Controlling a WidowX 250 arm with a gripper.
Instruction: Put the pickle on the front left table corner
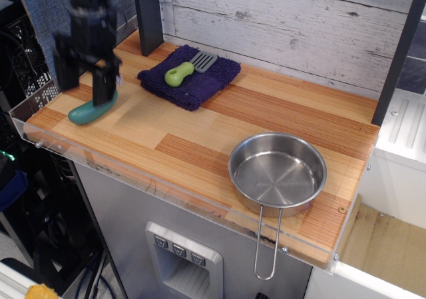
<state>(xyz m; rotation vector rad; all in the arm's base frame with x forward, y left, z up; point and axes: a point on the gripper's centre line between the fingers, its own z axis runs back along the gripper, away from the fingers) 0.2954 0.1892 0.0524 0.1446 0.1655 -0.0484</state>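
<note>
At the front left table corner (50, 122) of your counter (200, 139), the pickle (91, 110) lay flat on the wood. Your pincer (84, 86) hung just above it, blurred, fingers (103, 84) spread apart and holding nothing. Spatula (188, 68) sat on the purple cloth (200, 86).

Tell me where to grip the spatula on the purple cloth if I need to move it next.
Take the spatula by its thick lime-green handle, coming straight down from above with the jaws across its width. It lies flat on the purple cloth, handle toward the front left and grey slotted blade toward the wall; the blade looks too thin to pinch.
</note>
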